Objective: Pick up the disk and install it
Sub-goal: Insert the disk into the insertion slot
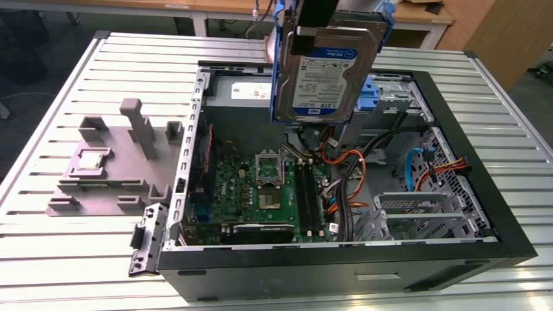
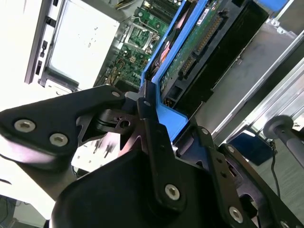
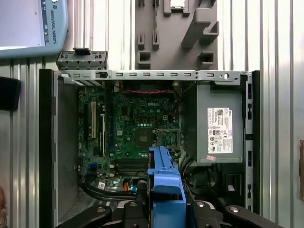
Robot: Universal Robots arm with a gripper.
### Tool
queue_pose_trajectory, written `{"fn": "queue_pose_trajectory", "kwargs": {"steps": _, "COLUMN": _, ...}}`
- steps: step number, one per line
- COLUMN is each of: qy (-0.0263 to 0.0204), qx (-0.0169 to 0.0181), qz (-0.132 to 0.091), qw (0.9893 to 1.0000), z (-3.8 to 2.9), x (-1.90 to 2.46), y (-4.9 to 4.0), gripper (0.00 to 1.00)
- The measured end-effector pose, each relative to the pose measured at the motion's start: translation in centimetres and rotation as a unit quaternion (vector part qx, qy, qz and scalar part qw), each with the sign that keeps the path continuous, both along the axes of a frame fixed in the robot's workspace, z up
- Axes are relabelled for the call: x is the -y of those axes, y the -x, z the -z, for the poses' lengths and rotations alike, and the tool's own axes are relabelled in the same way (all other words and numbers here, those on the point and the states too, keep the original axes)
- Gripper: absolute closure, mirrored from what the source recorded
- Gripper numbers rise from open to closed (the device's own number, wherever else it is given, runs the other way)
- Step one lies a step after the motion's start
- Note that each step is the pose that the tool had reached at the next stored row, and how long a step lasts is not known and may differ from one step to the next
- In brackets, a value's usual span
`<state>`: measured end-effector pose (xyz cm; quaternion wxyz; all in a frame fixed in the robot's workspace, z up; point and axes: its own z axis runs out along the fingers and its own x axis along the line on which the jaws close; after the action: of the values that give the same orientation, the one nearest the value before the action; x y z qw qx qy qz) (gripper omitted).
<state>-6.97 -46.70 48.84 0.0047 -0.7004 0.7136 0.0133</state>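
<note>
Hand [image 3: 164, 211] closed, fingers [image 2: 153, 135] clamped on the end of the blue carrier [image 2: 167, 118] that frames the disk [image 1: 324, 71]; nothing else in my grasp. The disk hangs directly beneath me, stood on end and nearly upright, held at its upper end. In the exterior view its white-and-blue label faces the camera, and in the second wrist view its green circuit-board side shows, running away from my fingers. It is up in the air, touching nothing but me, above the open computer case [image 1: 484, 214], over the case's far part, toward the desk's far edge. The case lies on its side on the slatted metal desk [image 1: 69, 259], taking most of the desk's middle and reaching close to its near edge. Below the disk: the motherboard [image 1: 259, 188] on the case floor, the power supply [image 3: 221, 128] beside it, loose cables, a metal drive cage [image 1: 415, 214] near the case's near corner at the exterior view's right. On the desk just beside the case, at the exterior view's left, a grey fixture [image 1: 112, 188] with a small square chip [image 1: 92, 160] seated in it, well apart from me.
</note>
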Motion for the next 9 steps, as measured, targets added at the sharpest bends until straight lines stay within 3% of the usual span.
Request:
{"fn": "queue_pose_trajectory", "kwargs": {"steps": 3, "qy": -0.0001, "qx": 0.0001, "qz": 0.0, "qw": 1.0, "z": 0.01, "x": 0.09, "y": -0.42, "gripper": 0.63}}
{"fn": "queue_pose_trajectory", "kwargs": {"steps": 9, "qy": 0.0002, "qx": 0.0, "qz": 0.0, "qw": 1.0, "z": 0.02, "x": 1.09, "y": -0.47, "gripper": 0.63}}
